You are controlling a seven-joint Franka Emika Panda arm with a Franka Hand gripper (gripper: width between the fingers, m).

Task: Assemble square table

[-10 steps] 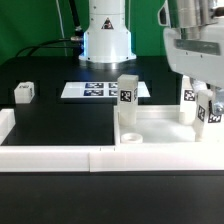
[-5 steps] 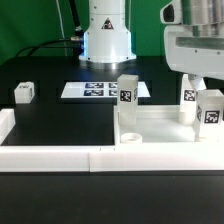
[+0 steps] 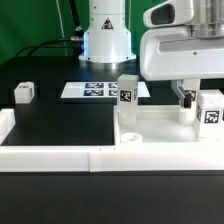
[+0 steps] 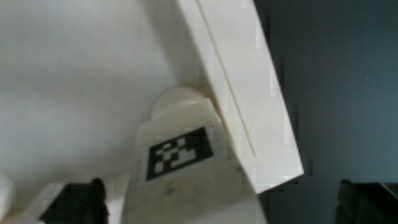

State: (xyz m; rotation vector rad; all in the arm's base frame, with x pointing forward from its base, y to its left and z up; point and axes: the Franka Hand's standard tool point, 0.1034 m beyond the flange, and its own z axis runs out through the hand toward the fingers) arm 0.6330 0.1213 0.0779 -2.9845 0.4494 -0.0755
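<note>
Gripper point(image 4: 222, 208) spread wide, gripping nothing, hanging above a leg point(image 4: 178, 160) standing upright, long axis vertical, against the table top's point(image 4: 240, 90) edge.

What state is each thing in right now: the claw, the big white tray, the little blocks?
gripper: open, holding nothing.
tabletop: lying flat, three legs standing on it.
middle leg: upright on the tabletop.
end leg, at the exterior view's right: upright on the tabletop.
neighbour leg: upright beside it.
loose leg: on the table, apart from the tabletop.
</note>
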